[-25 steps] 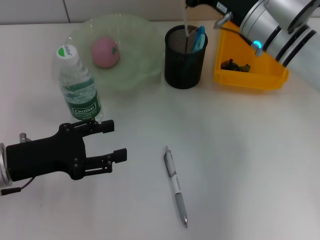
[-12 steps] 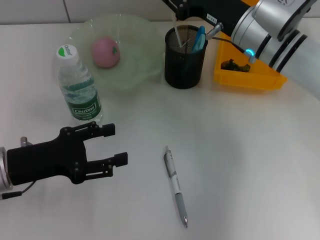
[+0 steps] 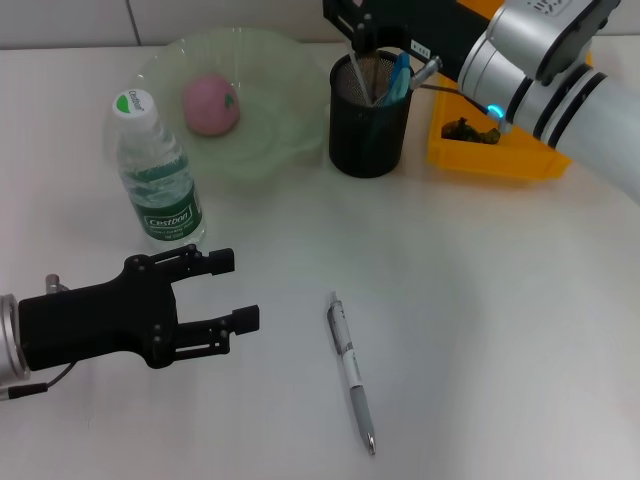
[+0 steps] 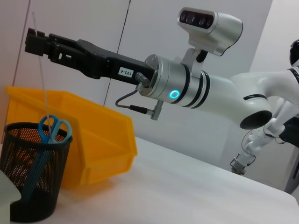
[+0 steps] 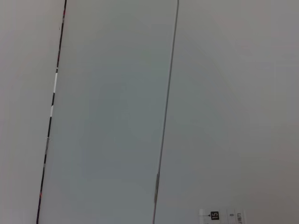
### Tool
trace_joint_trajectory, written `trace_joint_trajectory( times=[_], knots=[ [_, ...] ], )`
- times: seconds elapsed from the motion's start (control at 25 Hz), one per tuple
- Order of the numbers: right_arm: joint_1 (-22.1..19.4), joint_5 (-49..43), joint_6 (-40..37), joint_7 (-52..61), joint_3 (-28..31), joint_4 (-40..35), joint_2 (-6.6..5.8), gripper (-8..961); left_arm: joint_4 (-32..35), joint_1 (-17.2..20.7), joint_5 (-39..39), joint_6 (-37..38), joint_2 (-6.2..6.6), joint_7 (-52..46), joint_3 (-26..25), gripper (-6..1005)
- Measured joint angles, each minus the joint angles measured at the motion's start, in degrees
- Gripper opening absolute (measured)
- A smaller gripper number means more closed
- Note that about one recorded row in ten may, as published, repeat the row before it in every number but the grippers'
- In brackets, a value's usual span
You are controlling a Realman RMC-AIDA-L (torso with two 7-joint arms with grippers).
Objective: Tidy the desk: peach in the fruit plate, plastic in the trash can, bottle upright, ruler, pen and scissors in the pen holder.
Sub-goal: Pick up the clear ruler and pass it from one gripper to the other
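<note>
The pink peach (image 3: 209, 103) lies in the green fruit plate (image 3: 270, 150). The water bottle (image 3: 155, 175) stands upright beside the plate. The black mesh pen holder (image 3: 370, 130) holds blue scissors (image 3: 400, 75) and a clear ruler (image 3: 353, 70). My right gripper (image 3: 355, 20) is over the holder, shut on the ruler's upper part; in the left wrist view the gripper (image 4: 35, 42) has the ruler (image 4: 44, 93) leaning down into the holder (image 4: 32, 186) next to the scissors (image 4: 51, 130). A silver pen (image 3: 350, 370) lies on the table. My left gripper (image 3: 238, 290) is open and empty, left of the pen.
A yellow bin (image 3: 500, 165) stands right of the pen holder with dark crumpled plastic (image 3: 470, 130) inside. The right arm reaches over the bin. The right wrist view shows wall panels and the ruler's end at the bottom edge.
My right gripper has lowered the ruler into the pen holder and shifted left over it. My left gripper has barely moved.
</note>
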Motion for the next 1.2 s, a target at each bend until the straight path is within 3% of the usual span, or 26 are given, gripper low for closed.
trace_joint_trajectory(
  times=[0.96, 1.12, 1.2],
  knots=[
    [-0.2, 0.3, 0.6, 0.3, -0.9, 0.1, 0.0, 408, 0.0, -0.6, -0.1, -0.1, 0.0, 0.4, -0.5, 800],
    [-1.1, 0.4, -0.7, 0.9, -0.6, -0.4, 0.0, 483, 0.0, -0.6, -0.1, 0.0, 0.0, 0.5, -0.5, 800],
    [-4.0, 0.5, -5.1, 1.8, -0.2, -3.0, -0.01, 504, 0.0, -0.6, -0.1, 0.1, 0.01, 0.5, -0.5, 800]
  ],
)
